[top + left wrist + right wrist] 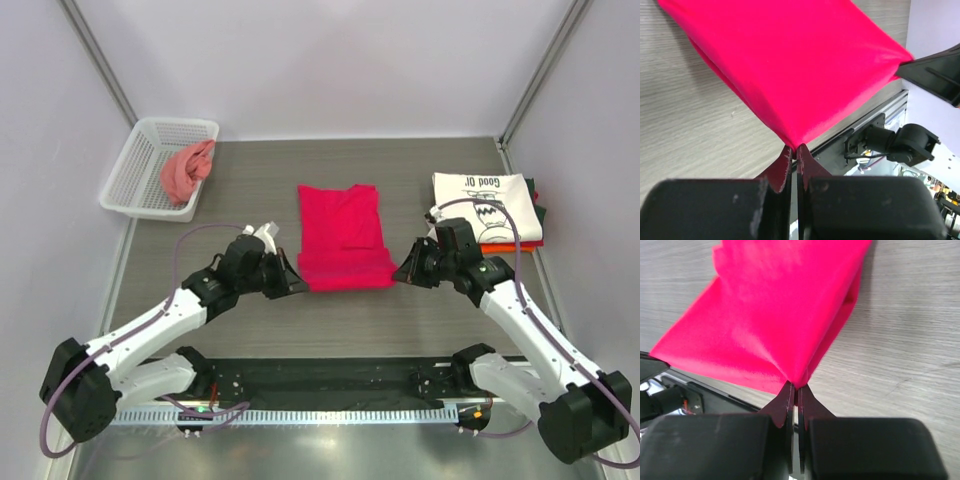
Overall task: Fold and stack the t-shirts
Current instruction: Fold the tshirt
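Clamped with left hand (292, 282) and right hand (403, 272) on red shirt (342, 235) near corners, centre frame. Could slip out, or fold crooked if raised unevenly.

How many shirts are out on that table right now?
5 visible: the crimson shirt mid-table, held by the left pincer and right pincer; a crumpled pink one in the basket; white, orange and dark ones stacked right. More may hide there.
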Action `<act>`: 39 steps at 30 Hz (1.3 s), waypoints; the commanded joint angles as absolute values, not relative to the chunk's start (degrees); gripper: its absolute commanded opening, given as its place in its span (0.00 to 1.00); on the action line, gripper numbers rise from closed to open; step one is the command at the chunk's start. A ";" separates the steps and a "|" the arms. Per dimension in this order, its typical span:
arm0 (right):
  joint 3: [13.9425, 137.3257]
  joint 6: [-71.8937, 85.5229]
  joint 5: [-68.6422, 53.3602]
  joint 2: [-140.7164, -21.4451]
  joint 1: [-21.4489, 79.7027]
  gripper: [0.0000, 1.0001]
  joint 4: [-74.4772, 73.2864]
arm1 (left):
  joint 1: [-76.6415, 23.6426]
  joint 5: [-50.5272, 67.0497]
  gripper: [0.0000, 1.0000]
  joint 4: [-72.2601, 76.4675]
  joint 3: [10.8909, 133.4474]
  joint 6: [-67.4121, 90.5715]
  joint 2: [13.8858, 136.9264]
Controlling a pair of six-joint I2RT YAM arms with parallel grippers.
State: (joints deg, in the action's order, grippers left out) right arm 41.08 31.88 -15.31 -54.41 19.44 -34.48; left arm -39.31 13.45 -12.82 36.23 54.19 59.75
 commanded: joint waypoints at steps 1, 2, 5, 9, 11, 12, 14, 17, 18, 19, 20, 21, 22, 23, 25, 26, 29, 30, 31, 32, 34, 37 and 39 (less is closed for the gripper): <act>48.94 32.35 -11.35 -54.57 19.60 0.01 -37.35 | -37.71 12.21 0.00 -18.98 42.09 53.18 58.80; 50.35 32.26 -10.03 -55.45 19.60 0.01 -37.44 | -36.57 12.91 0.00 -19.94 43.23 52.56 59.15; 56.06 31.64 -9.23 -61.07 19.60 0.01 -37.44 | -32.00 17.39 0.00 -19.77 47.28 50.98 62.48; 63.35 30.85 -7.47 -68.72 19.51 0.01 -36.57 | -28.92 19.69 0.00 -19.78 52.90 48.96 68.54; 65.64 30.67 -6.07 -72.14 19.51 0.01 -36.21 | -27.26 20.30 0.00 -19.69 56.59 48.08 72.41; 68.09 30.50 -5.19 -75.20 19.51 0.01 -36.04 | -26.81 20.30 0.00 -19.60 57.73 47.90 74.07; 70.30 30.50 -3.17 -78.29 19.25 0.01 -35.25 | -26.11 20.13 0.00 -19.60 61.59 47.37 78.56; 76.09 29.88 -4.13 -85.41 18.46 0.01 -34.89 | -25.32 20.04 0.00 -19.87 65.46 47.02 83.66; 77.24 29.71 -4.13 -86.91 18.11 0.01 -34.89 | -24.53 20.04 0.00 -19.69 66.26 46.93 84.63; 78.30 29.53 -4.30 -89.62 17.67 0.01 -34.89 | -24.00 20.13 0.00 -19.51 66.97 47.11 85.86; 80.14 29.62 -4.22 -90.78 16.71 0.01 -34.72 | -23.56 20.21 0.00 -19.08 69.06 47.20 87.96; 81.11 29.62 -4.13 -91.84 16.18 0.01 -34.46 | -22.60 20.39 0.00 -19.07 70.21 47.20 89.28; 81.99 29.45 -4.39 -94.02 15.74 0.01 -34.28 | -22.15 20.30 0.00 -18.99 71.62 47.20 90.34; 83.92 29.36 -5.09 -95.09 15.04 0.01 -33.41 | -21.71 20.48 0.00 -19.16 72.94 47.02 92.87; 86.47 29.18 -5.71 -99.29 14.42 0.01 -33.31 | -20.57 21.18 0.00 -19.77 77.51 46.85 95.44; 89.01 28.92 -6.15 -101.06 14.24 0.01 -33.31 | -20.39 21.09 0.00 -20.04 78.82 46.93 96.93; 93.24 28.65 -7.46 -107.81 12.84 0.01 -32.88 | -19.25 21.53 0.00 -20.39 85.24 47.20 103.17; 96.04 28.65 -8.69 -109.41 12.14 0.01 -32.26 | -18.90 21.45 0.00 -20.22 86.56 47.72 106.49; 97.28 28.57 -9.05 -111.34 11.87 0.02 -31.21 | -18.29 21.01 0.01 -19.95 89.53 47.90 108.09; 99.73 28.56 -9.66 -114.58 11.78 0.25 -28.59 | -17.85 20.83 0.03 -19.95 90.95 48.16 109.67; 102.47 29.18 -7.84 -117.94 11.51 0.59 -26.73 | -17.23 19.69 0.35 -18.29 94.29 48.86 114.25; 103.28 30.06 -8.17 -120.50 11.51 0.77 -21.90 | -16.61 16.97 0.81 -15.83 97.02 47.65 118.90; 98.02 28.84 -9.49 -118.58 11.51 0.82 -15.93 | -16.52 16.09 0.89 -15.82 98.00 47.20 119.70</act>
State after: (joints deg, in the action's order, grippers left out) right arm 99.61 29.85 -8.14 -121.49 11.29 -24.45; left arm -16.99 17.91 -18.22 95.29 48.47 119.24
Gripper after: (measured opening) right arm 0.809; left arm 0.868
